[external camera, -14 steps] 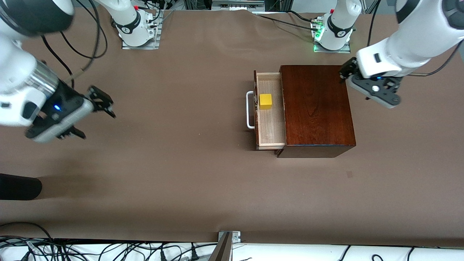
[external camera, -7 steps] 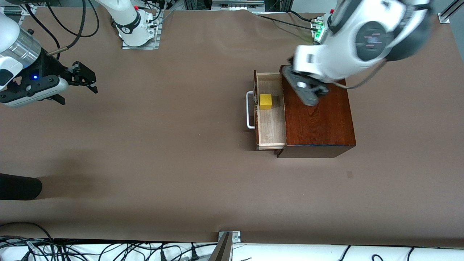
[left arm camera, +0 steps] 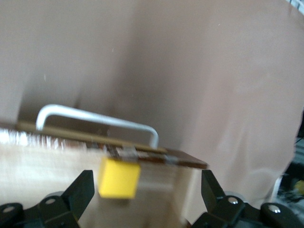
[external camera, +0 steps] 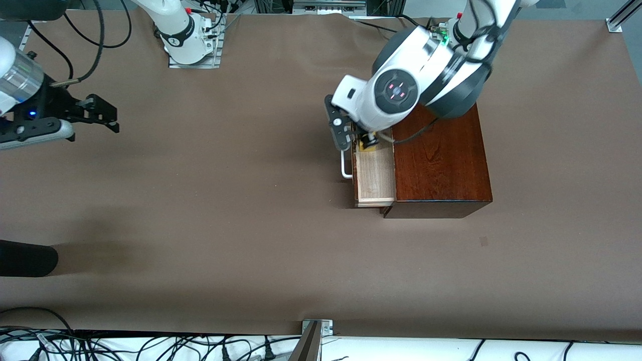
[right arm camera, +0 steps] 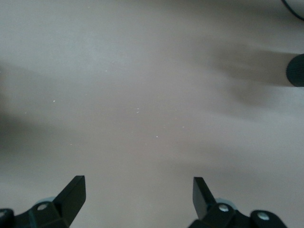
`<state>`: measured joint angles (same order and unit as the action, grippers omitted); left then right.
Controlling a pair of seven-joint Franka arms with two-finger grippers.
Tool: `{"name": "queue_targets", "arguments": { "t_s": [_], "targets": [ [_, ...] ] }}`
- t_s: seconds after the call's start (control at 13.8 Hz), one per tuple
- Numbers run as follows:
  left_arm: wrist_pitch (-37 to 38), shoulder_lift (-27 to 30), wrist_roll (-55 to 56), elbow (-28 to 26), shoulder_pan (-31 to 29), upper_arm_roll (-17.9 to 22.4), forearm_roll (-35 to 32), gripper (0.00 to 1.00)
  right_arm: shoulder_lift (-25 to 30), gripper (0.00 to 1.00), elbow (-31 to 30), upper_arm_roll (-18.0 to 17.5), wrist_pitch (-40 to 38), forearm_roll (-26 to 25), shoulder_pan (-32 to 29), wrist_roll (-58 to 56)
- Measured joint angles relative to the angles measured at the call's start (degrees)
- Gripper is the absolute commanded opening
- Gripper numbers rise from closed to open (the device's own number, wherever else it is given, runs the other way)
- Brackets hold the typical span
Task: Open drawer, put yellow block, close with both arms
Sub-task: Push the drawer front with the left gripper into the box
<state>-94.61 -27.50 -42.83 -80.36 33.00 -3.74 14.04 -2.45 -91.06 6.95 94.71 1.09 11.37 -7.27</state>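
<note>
Brown surface spread wide, mostly bare from the box out to the right arm's end and down to the edge nearest the front camera. Glossy mahogany box toward the left arm's end, set well in from every surface edge. Drawer pulled out of the box toward the right arm's end, pale wood floor exposed, white handle at its outer edge. Bare brown surface directly in front of the drawer.

Left arm bent low over the box top and the part of the drawer farther from the front camera, hiding that corner. Left gripper over the open drawer, jaws spread wide, nothing between them gripped. Yellow block inside the drawer, against the inner face of the drawer front, just inside the handle; in the left wrist view, nearer one jaw than the other, touching neither. Only a sliver of the block visible in the front view under the wrist.

Right gripper over bare surface at the right arm's end, well apart from the box, jaws open and empty. A dark rounded object at the surface edge below it.
</note>
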Motion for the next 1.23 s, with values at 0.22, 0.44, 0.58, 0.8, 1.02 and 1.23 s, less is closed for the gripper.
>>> {"name": "queue_targets", "arguments": {
  "t_s": [0.22, 0.44, 0.58, 0.8, 1.02, 1.23],
  "targets": [
    [-7.37, -3.81, -9.29, 0.18, 3.50, 0.00, -4.88, 1.00, 0.12, 1.00, 0.91, 0.45, 0.98, 0.00, -0.01, 0.00],
    [-11.05, -7.57, -11.12, 0.27, 7.07, 0.02, -6.64, 1.00, 0.12, 1.00, 2.04, 0.44, 1.00, 0.01, -0.01, 0.01],
    [-11.65, -9.95, -11.45, 0.33, 7.70, 0.09, -6.82, 1.00, 0.10, 1.00, 2.04, 0.41, 1.00, 0.04, 0.00, 0.14],
    [-10.29, -12.01, -12.27, 0.36, 7.47, 1.12, -6.85, 1.00, -0.04, 1.00, 2.04, 0.31, 1.02, 0.03, 0.03, 0.14],
    [-3.69, -12.04, -13.42, 0.70, 5.87, 1.56, -8.71, 1.00, -0.11, 1.00, 2.04, 0.23, 1.04, 0.03, 0.06, 0.14],
    [1.00, -12.03, -16.36, 0.84, 3.44, 1.64, -10.29, 1.00, -0.12, 1.00, 2.04, 0.10, 1.03, 0.04, 0.06, 0.14]
  ]
}}
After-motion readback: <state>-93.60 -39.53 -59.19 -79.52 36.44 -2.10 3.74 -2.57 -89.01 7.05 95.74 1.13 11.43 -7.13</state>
